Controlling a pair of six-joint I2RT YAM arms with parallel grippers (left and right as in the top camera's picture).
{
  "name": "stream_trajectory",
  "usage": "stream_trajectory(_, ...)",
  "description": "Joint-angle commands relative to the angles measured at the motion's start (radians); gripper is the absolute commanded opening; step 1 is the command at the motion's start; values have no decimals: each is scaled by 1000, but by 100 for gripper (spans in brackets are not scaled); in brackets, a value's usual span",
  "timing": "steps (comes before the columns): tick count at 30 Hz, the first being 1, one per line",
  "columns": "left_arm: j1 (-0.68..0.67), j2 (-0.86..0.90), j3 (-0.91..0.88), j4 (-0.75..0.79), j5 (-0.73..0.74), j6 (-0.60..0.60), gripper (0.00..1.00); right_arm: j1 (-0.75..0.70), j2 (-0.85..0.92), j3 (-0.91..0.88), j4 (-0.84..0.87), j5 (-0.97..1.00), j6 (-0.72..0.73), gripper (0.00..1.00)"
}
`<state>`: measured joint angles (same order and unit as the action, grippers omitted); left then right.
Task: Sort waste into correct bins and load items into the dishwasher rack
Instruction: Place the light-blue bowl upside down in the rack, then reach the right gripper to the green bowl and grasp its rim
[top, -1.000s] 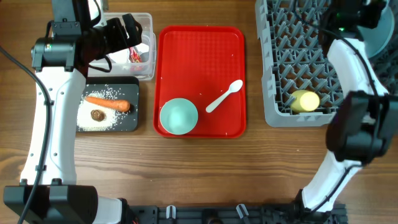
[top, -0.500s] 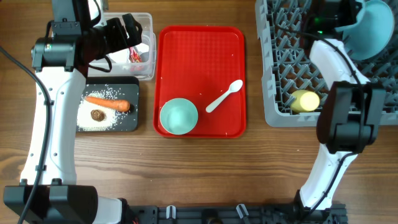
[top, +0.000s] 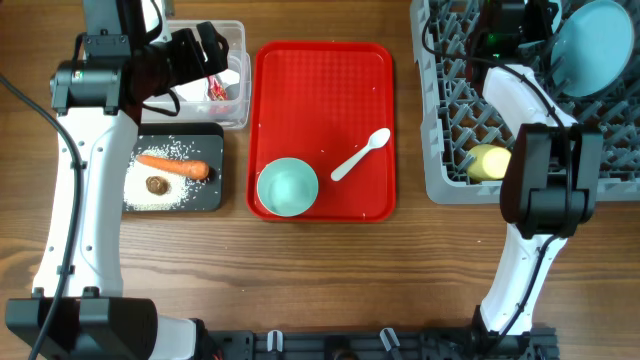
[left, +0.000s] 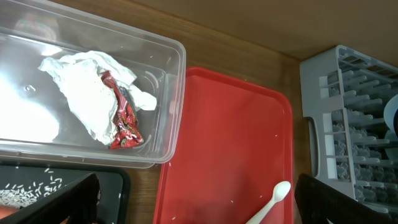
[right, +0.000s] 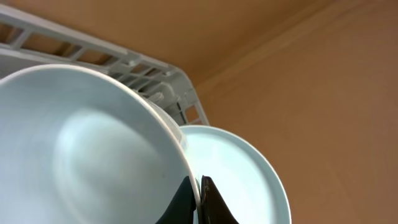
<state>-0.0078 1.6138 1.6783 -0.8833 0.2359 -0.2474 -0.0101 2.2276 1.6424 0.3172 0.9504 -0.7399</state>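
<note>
Right claw (right: 198, 202) pinches the bowl (right: 93, 149) by its rim, on edge beside the plate (right: 249, 180), at the upper right of the rack (top: 450, 150).

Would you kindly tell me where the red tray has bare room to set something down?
The upper half of the red tray is bare, above the white spoon and mint-green bowl; its lower part is crowded.

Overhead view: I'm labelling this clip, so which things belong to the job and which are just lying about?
Job: carrot, rice, brown lump, napkin, wrapper, clear tub, black tray, mint bowl, spoon, yellow cup, blue bowl, plate, rack.
Lying about: red tray.
</note>
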Motion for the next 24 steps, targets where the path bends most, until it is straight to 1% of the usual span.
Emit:
stream_trajectory(1,6,6,2,3,-2,3,100,-2,54,1,48,22,-24,4)
stream_trajectory(3,6,6,2,3,-2,3,100,-2,56,1,113,42,-84,5)
stream_trajectory(5,6,6,2,3,-2,3,100,-2,56,1,189,48,-173,4)
stream_trajectory(7,6,6,2,3,-2,3,100,-2,56,1,202,49,-226,4)
stream_trajectory(10,6,6,2,3,-2,3,100,0,56,1,134,54,-220,4)
stream_trajectory(15,6,6,2,3,-2,3,100,26,56,1,-13,47,-87,4)
stream_trajectory(16,6,6,2,3,-2,3,100,37,56,1,-27,47,-70,4)
stream_trajectory(22,6,6,2,3,-2,3,100,101,56,1,-32,68,-72,5)
stream_trajectory(23,6,6,2,3,-2,3,100,115,56,1,-34,83,-72,8)
stream_trajectory(24,6,6,2,3,-2,3,100,126,56,1,-34,102,-72,15)
